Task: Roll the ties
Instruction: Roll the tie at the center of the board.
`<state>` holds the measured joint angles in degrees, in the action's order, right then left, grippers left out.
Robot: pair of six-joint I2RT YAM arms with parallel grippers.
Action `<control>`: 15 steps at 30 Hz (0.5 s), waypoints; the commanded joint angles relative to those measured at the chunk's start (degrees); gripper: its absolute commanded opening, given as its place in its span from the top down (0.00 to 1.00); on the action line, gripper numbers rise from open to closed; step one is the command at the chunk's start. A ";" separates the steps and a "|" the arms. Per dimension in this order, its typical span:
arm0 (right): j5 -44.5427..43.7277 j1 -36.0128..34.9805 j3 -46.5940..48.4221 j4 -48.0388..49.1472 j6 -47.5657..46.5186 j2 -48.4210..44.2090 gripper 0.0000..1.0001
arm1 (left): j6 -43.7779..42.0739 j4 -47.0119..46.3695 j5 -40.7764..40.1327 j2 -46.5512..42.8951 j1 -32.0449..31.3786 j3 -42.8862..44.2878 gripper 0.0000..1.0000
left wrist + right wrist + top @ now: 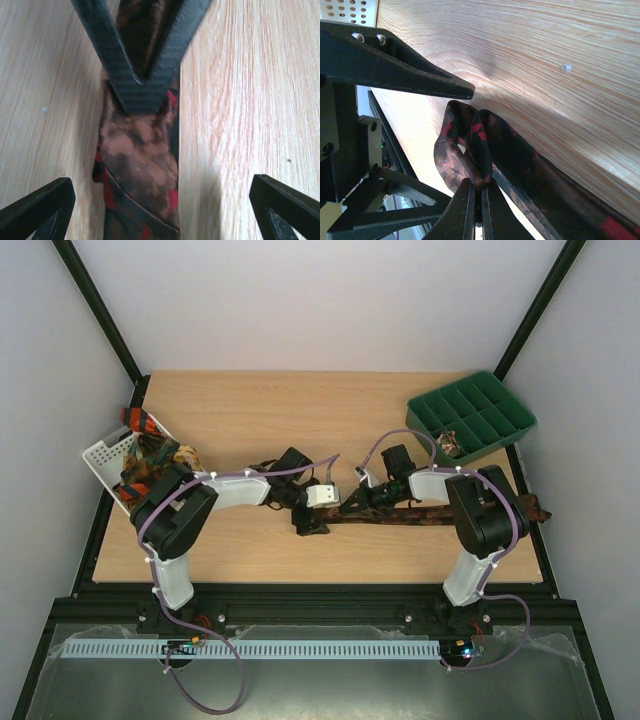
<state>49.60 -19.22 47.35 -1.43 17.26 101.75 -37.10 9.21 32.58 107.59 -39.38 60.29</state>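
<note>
Dark brown tie (415, 514) is laid flat along the near part of the desk (300, 410), running from the middle out past the right arm toward the right edge. Its left end is doubled back on itself into a small loop, as shown in the right wrist view.

Right tool (479, 192): the fingers are pressed fully together, and the doubled fabric is pinched between them just behind the loop. Judged purpose: the first turn of the roll is held so that it cannot spring open.

Left tool (162, 190): the fingers are spread wide, one on each side of the tie, and nothing is held. Neither finger is seen touching the fabric. The tool is placed astride the strip, facing the right tool. This is judged to be preparation for taking over the fold or for a hold nearer the loop.

The rest of the tie is laid slack and straight on the wood, which is judged to let fabric be fed into the roll without twisting.

Other ties (150, 455) are heaped in the white basket (98, 455) at the left edge. The green tray (505, 405) is set at the far right. Something small and patterned is seen in one compartment, too small to be identified.

Progress judged: early on this tie, with only the first fold made.
</note>
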 commanded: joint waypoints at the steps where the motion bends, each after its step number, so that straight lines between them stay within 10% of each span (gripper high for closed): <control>1: 1.96 -0.32 -0.30 -0.33 0.48 0.90 0.99 | -1.38 -4.35 -2.67 -3.06 -0.47 -3.85 0.01; 10: 3.13 -0.33 -0.32 0.02 1.11 1.63 0.99 | -0.30 -4.47 -3.89 4.68 -2.73 0.17 0.02; 15: 3.53 -0.29 -0.17 -0.15 1.35 1.74 0.99 | -1.35 -2.65 -2.90 7.08 -3.08 2.15 0.18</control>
<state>51.27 -19.22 47.35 -1.08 18.22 102.69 -37.41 3.42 28.75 111.61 -41.95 61.34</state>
